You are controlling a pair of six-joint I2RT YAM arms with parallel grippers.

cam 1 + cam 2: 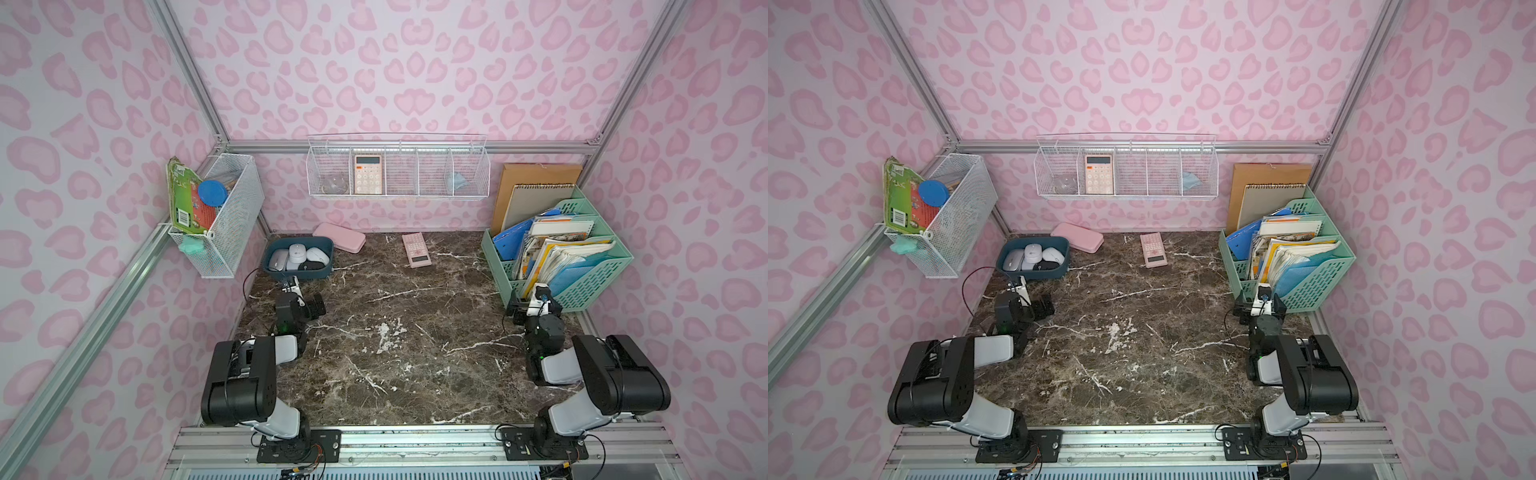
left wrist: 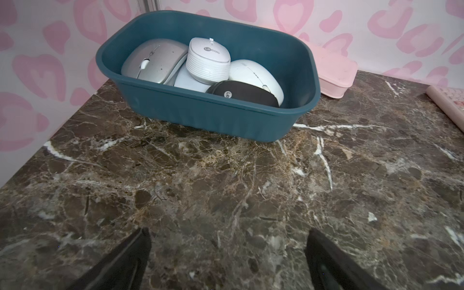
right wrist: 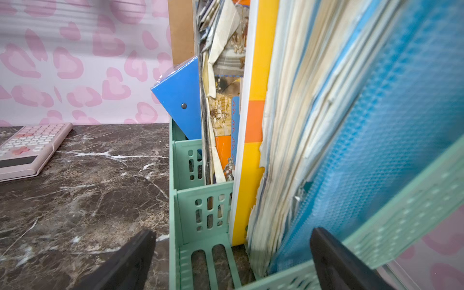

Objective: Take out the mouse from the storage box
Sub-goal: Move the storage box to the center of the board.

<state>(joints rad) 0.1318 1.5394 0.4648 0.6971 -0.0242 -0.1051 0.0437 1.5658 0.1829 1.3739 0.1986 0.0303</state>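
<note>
The left gripper (image 2: 228, 236) hovers low before the storage box (image 2: 200, 118), jaws spread wide and empty; the right gripper (image 3: 233, 236), equally spread, faces the file rack (image 3: 183, 216).

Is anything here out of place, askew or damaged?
The mice are piled unevenly in the storage box, the ribbed white mouse tilted on top. In the mint file rack, the paper stack has torn, frayed edges.

A robot test cell dressed as a study is shown: pink printed panels (image 1: 415, 62) are framed by aluminium profiles (image 1: 270, 146), a left arm (image 1: 241, 386) and a right arm (image 1: 615, 374) are bolted to a rail (image 1: 415, 442), and a file rack (image 1: 594, 282) is set on a marbled bench (image 1: 415, 353).
</note>
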